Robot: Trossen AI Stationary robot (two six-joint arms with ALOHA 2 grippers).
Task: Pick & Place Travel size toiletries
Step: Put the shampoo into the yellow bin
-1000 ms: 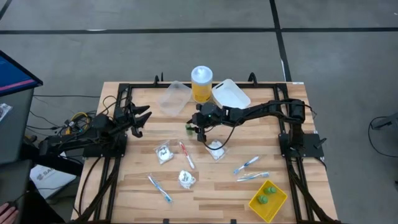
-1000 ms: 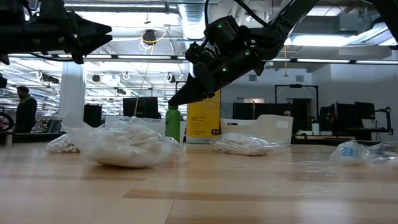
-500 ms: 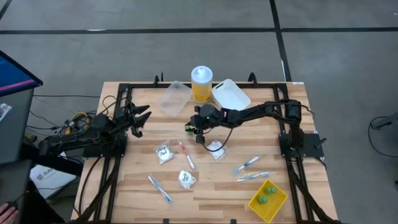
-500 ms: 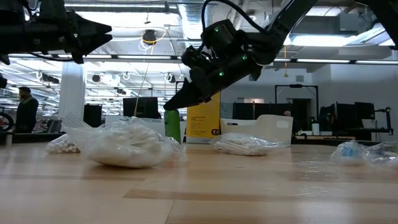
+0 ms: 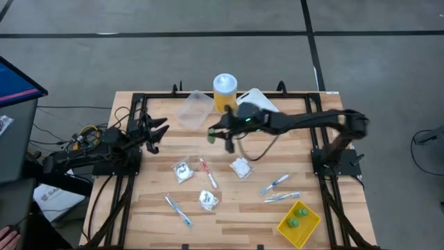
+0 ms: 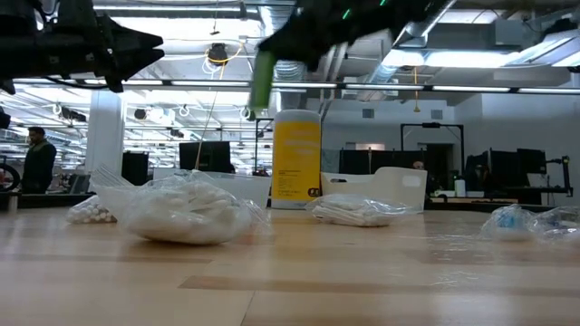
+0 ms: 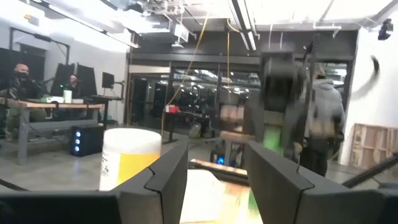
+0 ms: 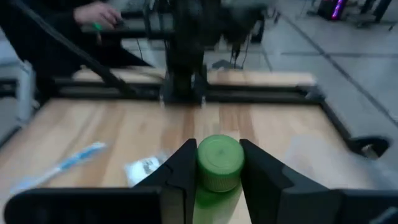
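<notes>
Right claw [image 8: 214,163] — clamped on green bottle [image 8: 219,163], raised above counter [image 5: 229,201] — left claw [image 5: 156,132] parted, empty, at counter's left edge.

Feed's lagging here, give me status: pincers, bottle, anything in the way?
Right pincer shut on green bottle, lifted off the table. Left pincer open, waiting at left edge. Yellow jar close behind; two bottles already in yellow tray.
</notes>
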